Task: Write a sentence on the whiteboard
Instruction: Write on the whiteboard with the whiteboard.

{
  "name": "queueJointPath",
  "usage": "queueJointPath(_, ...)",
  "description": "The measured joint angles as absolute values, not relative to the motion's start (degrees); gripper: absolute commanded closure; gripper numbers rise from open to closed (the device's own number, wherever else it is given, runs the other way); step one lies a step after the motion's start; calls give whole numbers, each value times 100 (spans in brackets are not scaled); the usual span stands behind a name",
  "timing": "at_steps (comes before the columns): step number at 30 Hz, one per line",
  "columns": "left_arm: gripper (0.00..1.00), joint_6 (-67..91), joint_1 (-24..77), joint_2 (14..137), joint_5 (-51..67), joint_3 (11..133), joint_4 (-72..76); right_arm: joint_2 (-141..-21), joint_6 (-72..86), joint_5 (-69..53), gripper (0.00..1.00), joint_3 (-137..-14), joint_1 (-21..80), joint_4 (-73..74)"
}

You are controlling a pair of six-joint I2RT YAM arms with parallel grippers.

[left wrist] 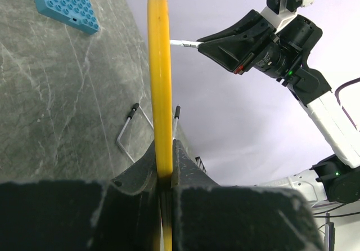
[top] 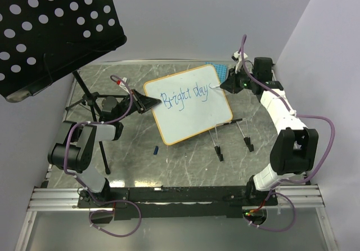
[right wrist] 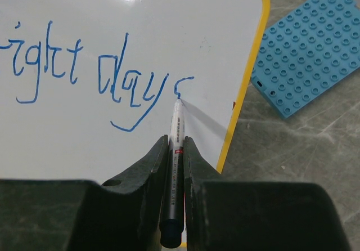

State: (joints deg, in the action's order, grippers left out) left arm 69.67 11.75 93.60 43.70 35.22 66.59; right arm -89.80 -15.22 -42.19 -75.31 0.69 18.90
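where the grey marble worktop [top: 185, 166] spreads out from my bases, a black perforated music stand [top: 50, 26] rises over its far left corner, and the whiteboard [top: 191, 113] sits at the middle, nearer the far edge, its black clip feet [top: 218, 152] toward the near right. my left gripper [top: 153, 102] is clamped tight on the board's yellow left rim. my right gripper [top: 224, 85] is closed around a white marker [right wrist: 177, 126], whose tip touches the board near its right edge. a blue studded plate [top: 223, 70] lies by the far right corner, just behind the board. the sentence [top: 183, 96] reads "bright days" in blue, with the marker tip at the last s. a small blue piece [top: 155, 148] lies just off the board's near left corner.
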Motion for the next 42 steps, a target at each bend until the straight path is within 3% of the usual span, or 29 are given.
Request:
queueJointPath(25, 99, 6963, 1153, 9360, 4372, 3522, 6665, -8449, -1553, -4442, 100, -7067, 268, 2097)
queueJointPath(34, 99, 6969, 1149, 9360, 4368, 3522, 6665, -7631, -1326, -5015, 100, -7408, 447, 2182)
queueJointPath(42, 99, 7008, 1149, 9354, 4340, 3514, 6667, -7500, -1568, -5395, 100, -7118, 1079, 2231)
